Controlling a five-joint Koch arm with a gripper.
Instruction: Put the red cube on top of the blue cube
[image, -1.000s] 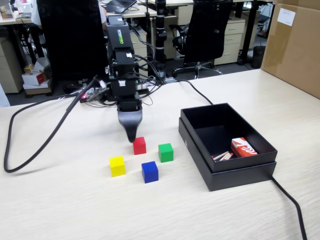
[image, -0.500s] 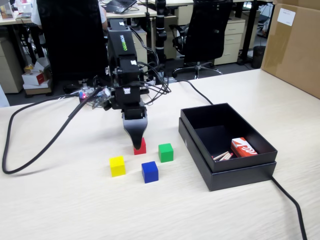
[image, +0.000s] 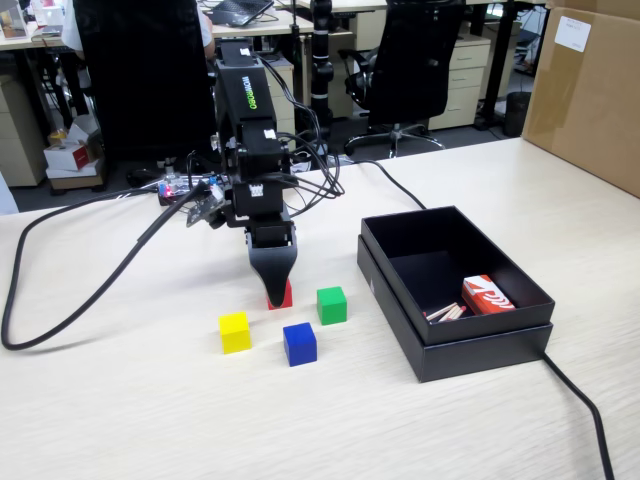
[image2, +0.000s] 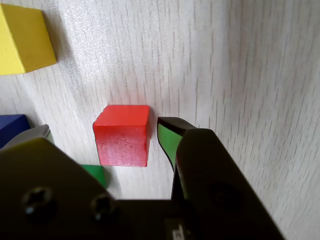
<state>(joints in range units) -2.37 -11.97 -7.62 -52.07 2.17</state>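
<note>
The red cube (image2: 122, 135) rests on the pale wooden table between my gripper's (image2: 106, 127) two fingers. The gripper is open; the right fingertip (image2: 167, 130) stands just beside the cube and the left fingertip (image2: 42, 131) is further off. In the fixed view the gripper (image: 274, 296) is down at the table and hides most of the red cube (image: 287, 295). The blue cube (image: 299, 343) sits nearer the camera, a little to the right, apart from the gripper. Only a corner of the blue cube (image2: 12, 127) shows at the left edge of the wrist view.
A green cube (image: 331, 304) sits right of the red one and a yellow cube (image: 234, 331) to the front left. An open black box (image: 480, 345) holding a red-and-white carton (image: 487, 295) stands to the right. A black cable (image: 60, 300) loops at the left.
The arm has moved forward and down. The gripper, earlier behind and above the red cube, now straddles it at table level. The cubes have not moved.
</note>
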